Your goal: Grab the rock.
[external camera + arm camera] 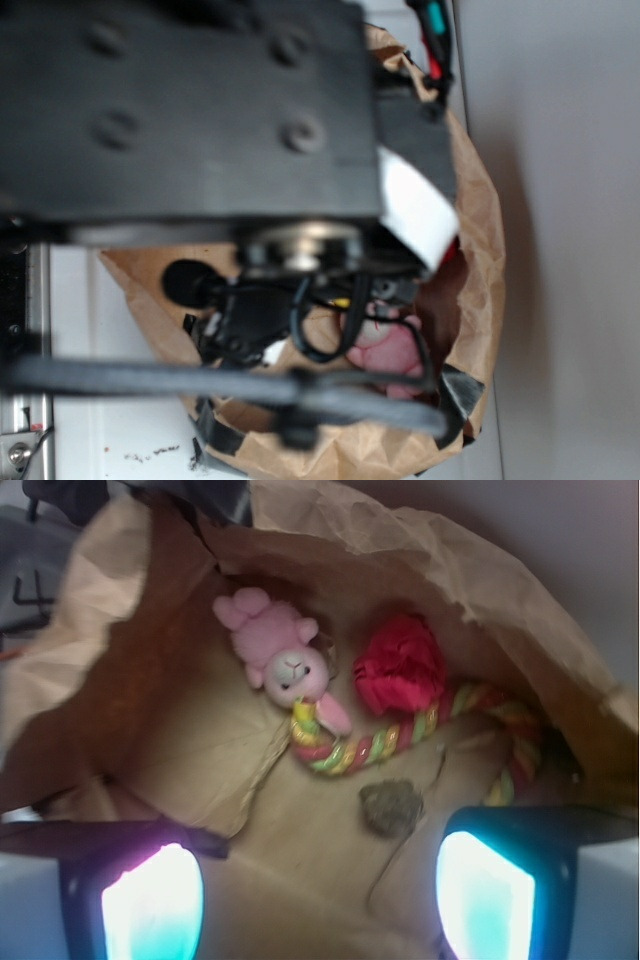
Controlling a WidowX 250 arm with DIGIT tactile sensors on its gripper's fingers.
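In the wrist view the rock [391,807], a small rough brown-grey lump, lies on the floor of a brown paper bag [180,730]. It sits just ahead of my gripper [318,900], nearer the right finger. The two fingers [152,905] glow cyan-white and stand wide apart with nothing between them: the gripper is open. In the exterior view the arm hides the rock; parts of the bag and the bunny show around it.
A pink plush bunny [285,660], a bright red crinkled ball [400,665] and a multicoloured twisted rope [375,742] lie behind the rock inside the bag. The bag's crumpled walls rise on all sides. The bunny [395,350] shows faintly from outside.
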